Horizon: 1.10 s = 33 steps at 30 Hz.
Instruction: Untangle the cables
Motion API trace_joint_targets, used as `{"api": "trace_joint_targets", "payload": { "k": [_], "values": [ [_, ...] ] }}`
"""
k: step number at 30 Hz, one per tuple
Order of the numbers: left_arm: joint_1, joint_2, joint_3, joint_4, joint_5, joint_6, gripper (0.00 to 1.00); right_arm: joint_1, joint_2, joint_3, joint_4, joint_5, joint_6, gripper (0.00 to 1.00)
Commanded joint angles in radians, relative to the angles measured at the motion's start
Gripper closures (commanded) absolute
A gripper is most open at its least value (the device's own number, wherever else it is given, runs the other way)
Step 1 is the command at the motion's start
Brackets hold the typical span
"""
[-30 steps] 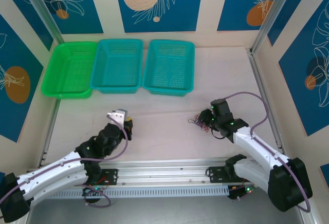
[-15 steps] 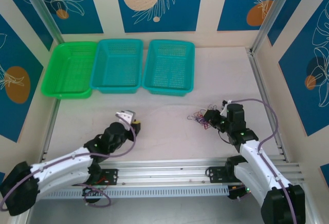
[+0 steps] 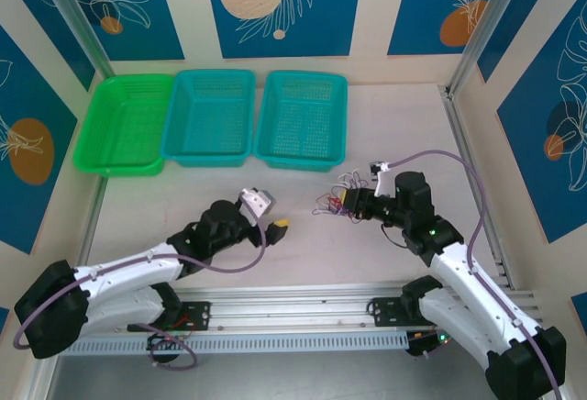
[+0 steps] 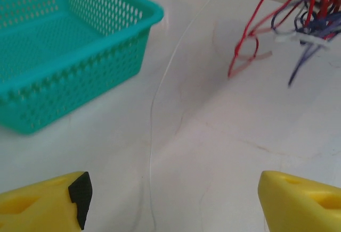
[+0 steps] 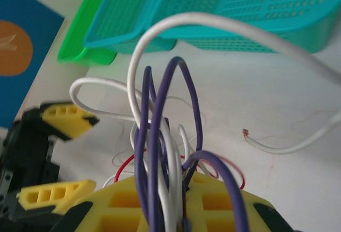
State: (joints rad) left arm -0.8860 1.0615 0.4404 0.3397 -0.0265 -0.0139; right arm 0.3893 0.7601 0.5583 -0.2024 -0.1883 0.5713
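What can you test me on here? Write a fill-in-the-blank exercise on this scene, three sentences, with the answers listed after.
The right gripper is shut on the tangled ___.
The left gripper stands ___ and holds nothing.
The leftmost basket in the top view is ___.
Missing words: cables; open; green.

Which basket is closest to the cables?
The rightmost teal basket: the cables hang near its front-right corner; middle teal basket and green basket sit farther left.

text: none legible | labels: none | numbers: none | signs: none
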Motion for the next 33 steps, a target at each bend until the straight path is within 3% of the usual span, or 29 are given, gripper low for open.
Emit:
{"api": "trace_joint_targets", "payload": {
  "k": [1,3,6,12,18,22,30,33],
  "values": [
    [-0.010,0.048,0.078,-0.034,-0.034,0.187,0.16,0.026,0.007,0.077,-0.076,-0.055,-0.139,1.00],
    [-0.009,0.093,0.117,-0.036,-0.085,0.240,0.14,0.041,0.013,0.110,-0.114,-0.047,-0.176,1.00],
    [-0.008,0.172,0.180,-0.038,-0.072,0.303,0.12,0.052,0.020,0.139,-0.148,-0.049,-0.208,1.00],
    [-0.009,0.286,0.258,0.056,0.010,0.317,0.11,0.082,0.036,0.173,-0.171,-0.072,-0.242,1.00],
    [-0.008,0.353,0.318,0.124,0.000,0.306,0.14,0.136,0.066,0.188,-0.176,-0.068,-0.258,1.00],
    [-0.010,0.355,0.330,0.145,0.005,0.289,0.36,0.156,0.085,0.186,-0.175,-0.036,-0.262,1.00],
    [-0.017,0.273,0.300,0.135,0.076,0.220,0.98,0.169,0.127,0.168,-0.156,0.087,-0.231,0.99],
    [-0.021,0.230,0.290,0.100,0.054,0.193,1.00,0.173,0.159,0.161,-0.155,0.203,-0.193,0.93]
  ]
}}
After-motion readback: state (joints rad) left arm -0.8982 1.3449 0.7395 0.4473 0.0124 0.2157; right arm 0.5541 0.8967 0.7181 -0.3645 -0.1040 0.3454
